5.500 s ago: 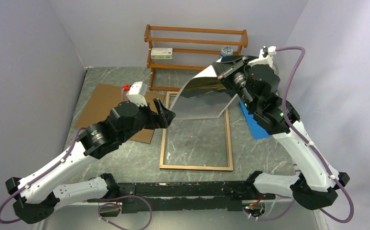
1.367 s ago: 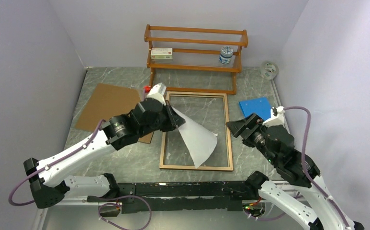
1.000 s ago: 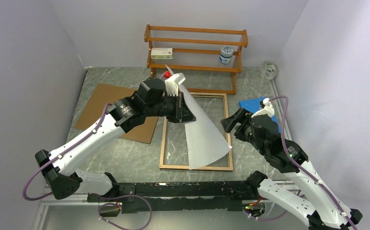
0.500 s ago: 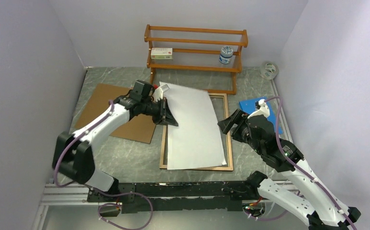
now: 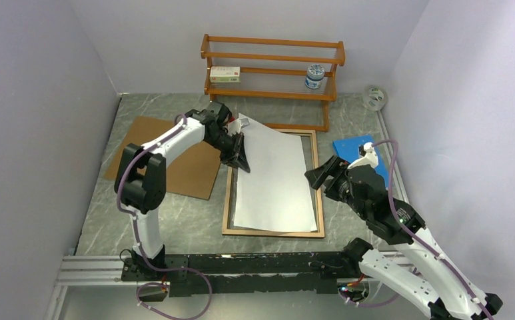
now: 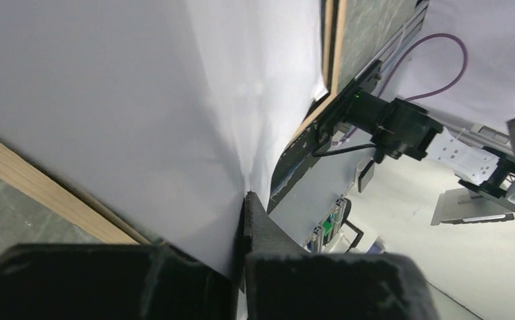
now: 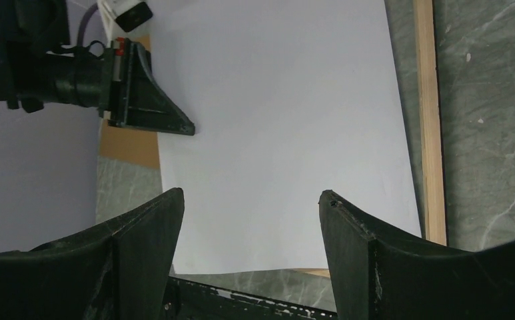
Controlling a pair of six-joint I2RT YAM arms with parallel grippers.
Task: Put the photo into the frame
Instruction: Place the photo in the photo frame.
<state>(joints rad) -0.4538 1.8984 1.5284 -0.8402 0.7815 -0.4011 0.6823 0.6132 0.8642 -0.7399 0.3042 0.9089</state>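
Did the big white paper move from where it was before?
Yes. The photo came down from up near the shelf rack and now lies white side up over the frame, its left edge pinched in the left gripper.

photo (image 5: 272, 181): white side up, skewed over frame, left edge raised | frame (image 5: 268, 233): wood-brown back up, lying flat

Lab robot cell: plain walls (image 5: 41, 100), aluminium rail (image 5: 98, 268), marbled tabletop (image 5: 188, 217).

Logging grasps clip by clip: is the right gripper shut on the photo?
No, the right gripper has its jaws wide apart; only the left gripper pinches the photo at its edge.
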